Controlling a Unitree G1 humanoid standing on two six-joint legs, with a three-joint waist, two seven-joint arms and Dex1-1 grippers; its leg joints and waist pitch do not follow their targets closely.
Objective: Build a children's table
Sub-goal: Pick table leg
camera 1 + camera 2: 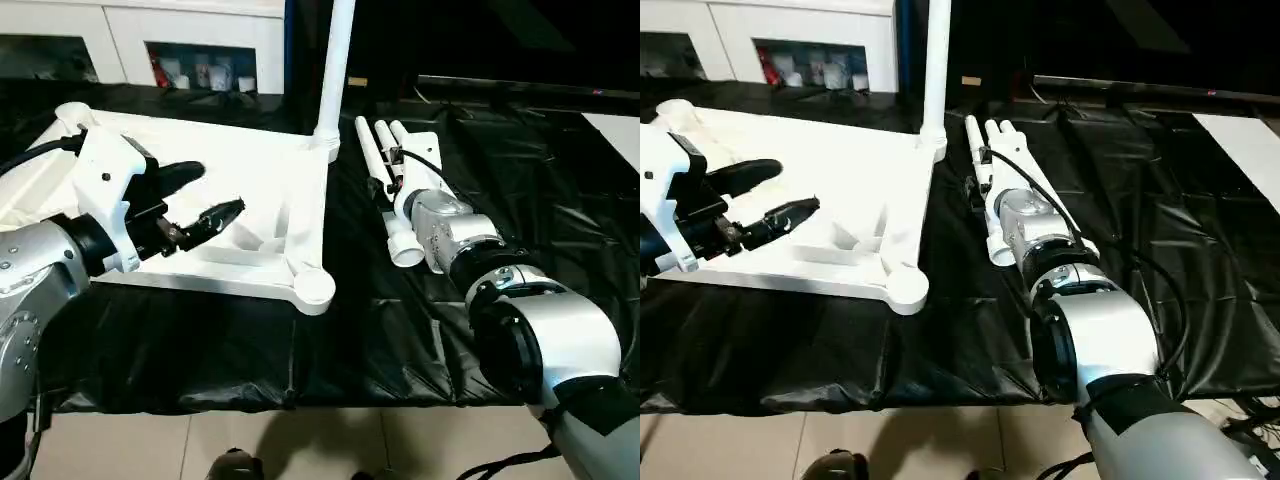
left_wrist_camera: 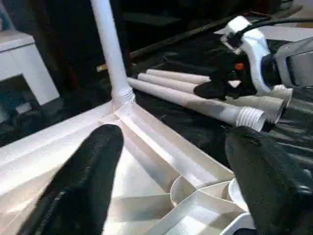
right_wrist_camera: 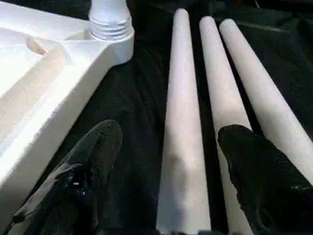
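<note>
Right gripper (image 3: 166, 171) wide open, empty, straddling nearest of three loose legs (image 3: 183, 127); left gripper (image 1: 195, 195) open, empty over tabletop (image 1: 250, 150). Risk: closing off-centre prob. rolls leg into neighbours.

No legible text, label, brand, number or sign is to be found on anything shown
</note>
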